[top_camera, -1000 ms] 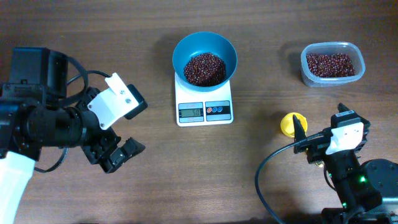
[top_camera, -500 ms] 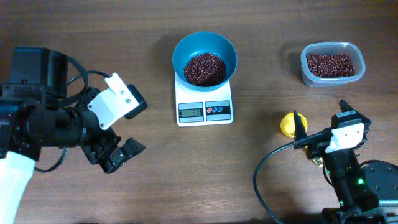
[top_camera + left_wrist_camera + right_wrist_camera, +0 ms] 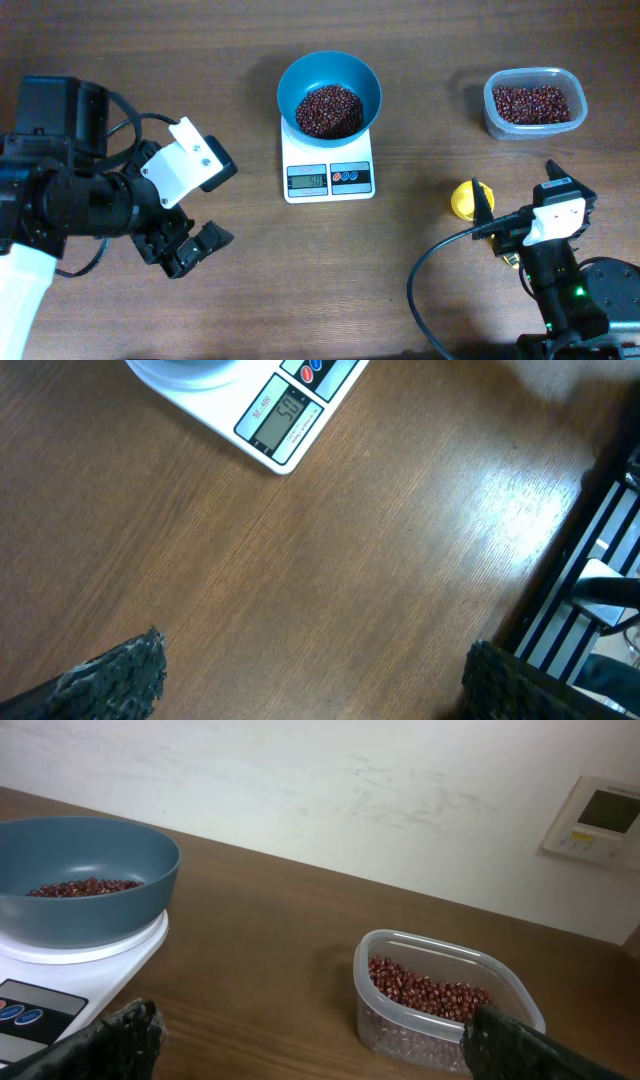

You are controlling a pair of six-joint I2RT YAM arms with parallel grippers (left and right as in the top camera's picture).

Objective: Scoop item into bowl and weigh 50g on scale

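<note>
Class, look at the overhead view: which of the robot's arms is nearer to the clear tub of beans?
Right. The right arm sits just below the clear tub in the overhead view. The left arm is far off at the opposite side, beyond the scale.

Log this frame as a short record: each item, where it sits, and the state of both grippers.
bowl: teal-blue round plastic bowl, standing on the scale
beans: dark reddish-brown beans in the bowl; more in the clear plastic tub
scale: white square digital scale
display: seems to read 50
extra: small yellow round object on the wooden table, beside the right gripper, not held
left gripper: open, nothing between fingers
right gripper: open, nothing between fingers
</note>
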